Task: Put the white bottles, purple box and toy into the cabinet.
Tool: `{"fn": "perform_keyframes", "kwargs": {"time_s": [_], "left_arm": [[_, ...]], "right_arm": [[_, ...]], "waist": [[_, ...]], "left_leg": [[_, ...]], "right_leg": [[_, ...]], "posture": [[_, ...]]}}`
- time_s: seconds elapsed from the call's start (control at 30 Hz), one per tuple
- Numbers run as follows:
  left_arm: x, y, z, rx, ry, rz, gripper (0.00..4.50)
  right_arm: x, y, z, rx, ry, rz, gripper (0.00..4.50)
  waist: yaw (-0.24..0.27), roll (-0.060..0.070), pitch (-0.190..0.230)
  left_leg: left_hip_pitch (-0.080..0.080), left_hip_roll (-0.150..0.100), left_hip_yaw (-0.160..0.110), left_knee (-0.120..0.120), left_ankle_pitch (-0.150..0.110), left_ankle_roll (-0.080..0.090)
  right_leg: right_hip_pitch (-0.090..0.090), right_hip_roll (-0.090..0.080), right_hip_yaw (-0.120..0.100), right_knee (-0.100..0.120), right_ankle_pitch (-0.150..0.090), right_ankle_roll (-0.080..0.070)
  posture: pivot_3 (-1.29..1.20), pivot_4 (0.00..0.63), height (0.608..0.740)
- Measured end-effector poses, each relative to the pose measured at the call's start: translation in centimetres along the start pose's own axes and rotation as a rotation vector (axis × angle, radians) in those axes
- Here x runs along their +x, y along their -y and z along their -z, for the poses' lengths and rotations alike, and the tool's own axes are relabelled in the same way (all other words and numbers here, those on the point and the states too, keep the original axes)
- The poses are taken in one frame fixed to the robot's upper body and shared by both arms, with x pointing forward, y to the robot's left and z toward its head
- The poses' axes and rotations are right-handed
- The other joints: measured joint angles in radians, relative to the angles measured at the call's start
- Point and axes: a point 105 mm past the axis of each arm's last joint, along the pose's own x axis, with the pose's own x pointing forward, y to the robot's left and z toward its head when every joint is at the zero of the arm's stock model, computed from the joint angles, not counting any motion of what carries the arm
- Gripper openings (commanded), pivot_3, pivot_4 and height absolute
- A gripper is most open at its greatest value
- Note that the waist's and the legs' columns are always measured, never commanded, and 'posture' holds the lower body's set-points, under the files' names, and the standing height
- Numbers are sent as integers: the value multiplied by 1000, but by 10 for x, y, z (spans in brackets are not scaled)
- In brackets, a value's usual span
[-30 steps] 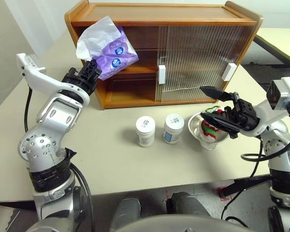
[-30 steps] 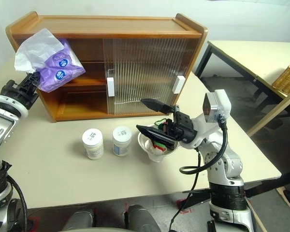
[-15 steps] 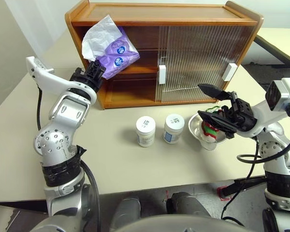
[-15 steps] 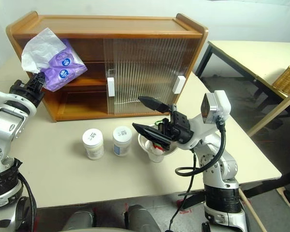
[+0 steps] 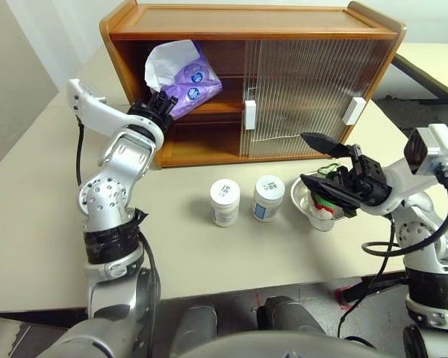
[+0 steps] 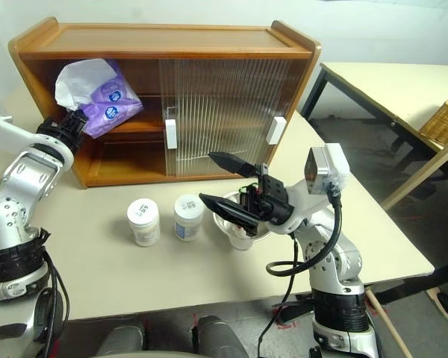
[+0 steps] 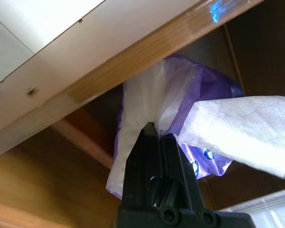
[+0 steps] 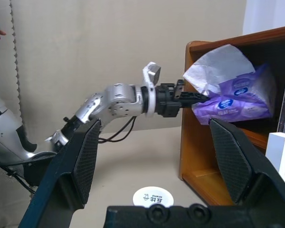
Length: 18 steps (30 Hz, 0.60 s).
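Left eye view: the purple box (image 5: 191, 83) was a soft lilac pack with round blue-white logos and white tissue bunched from its top, tilted inside the cabinet's (image 5: 250, 22) open left upper compartment, above the shelf. The left gripper (image 5: 159, 105) was pinching its near end, fingers pressed together. A second before, the pack hung outside the cabinet's left front edge; it had since gone inward past that edge. The two white bottles (image 5: 225, 201) stood side by side on the table (image 5: 30, 216), open tabletop around them. Beside them the toy (image 5: 326, 201) lay in a steel bowl (image 5: 305, 195), the right gripper (image 5: 330, 162) spread wide above it.
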Motion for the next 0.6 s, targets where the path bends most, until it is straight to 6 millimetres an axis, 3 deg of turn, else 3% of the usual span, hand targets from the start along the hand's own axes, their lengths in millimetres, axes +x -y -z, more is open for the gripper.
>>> {"fn": "perform_keyframes", "kwargs": {"time_s": [0.37,0.47,0.6], "left_arm": [[15,7,8,-18,-4,5,27],[16,6,8,-19,1,-1,659],[16,7,4,-18,16,-2,2021]], "right_arm": [[0,-3,-1,-13,2,4,4500],[0,-3,-1,-15,3,4,4500],[0,-3,-2,-20,4,3,4500]], "waist": [[-27,0,0],[-31,0,0],[-33,0,0]], "left_leg": [[-4,-1,0,6,-2,4],[-3,-1,0,7,-2,4],[-3,-1,0,7,-2,4]], "right_leg": [[1,-1,0,-1,-1,3],[1,-1,0,-1,-1,4],[1,-1,0,-1,-1,5]], "posture": [[-120,0,740],[-116,0,740],[-107,0,740]]}}
